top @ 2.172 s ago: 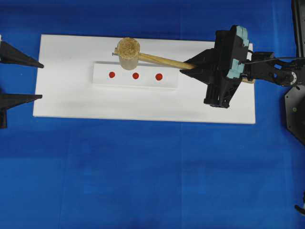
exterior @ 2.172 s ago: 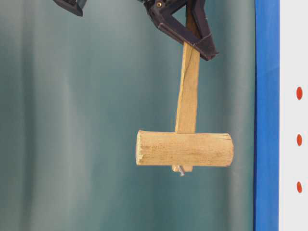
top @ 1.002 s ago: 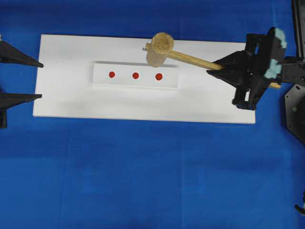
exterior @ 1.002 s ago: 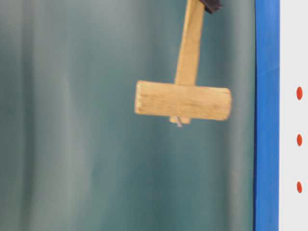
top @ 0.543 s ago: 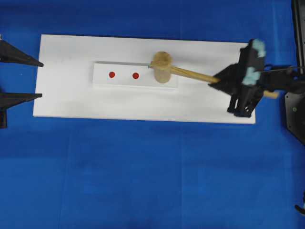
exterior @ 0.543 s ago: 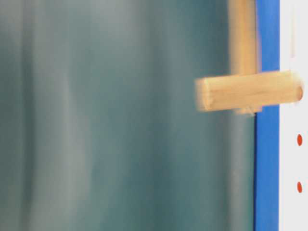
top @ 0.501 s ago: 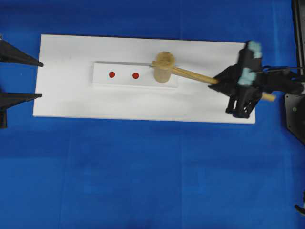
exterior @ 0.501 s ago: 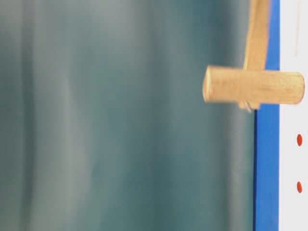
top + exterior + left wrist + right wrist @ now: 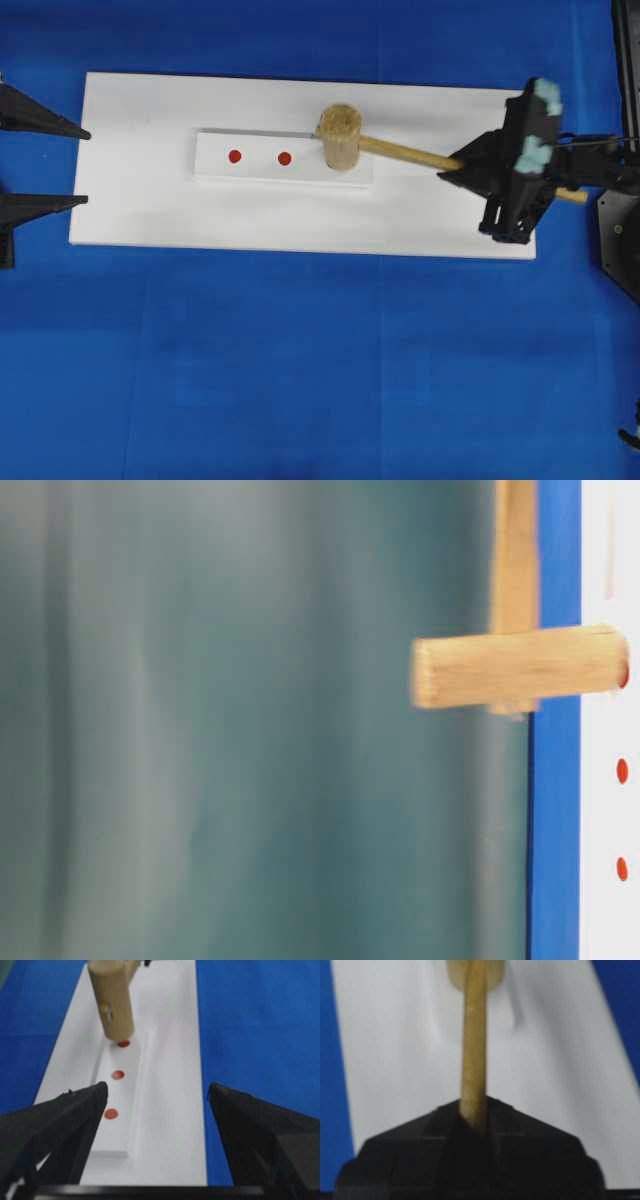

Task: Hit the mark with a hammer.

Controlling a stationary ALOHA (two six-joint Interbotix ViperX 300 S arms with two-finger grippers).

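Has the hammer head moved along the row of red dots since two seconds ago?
Yes. In the overhead view the hammer head has shifted right, from behind the middle dot to over the rightmost one, on the raised white strip.

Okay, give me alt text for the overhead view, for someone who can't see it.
The right gripper holds a wooden hammer by its handle, with the head down on the rightmost mark of a raised white strip. Two red dots stay visible on a white board over blue cloth.
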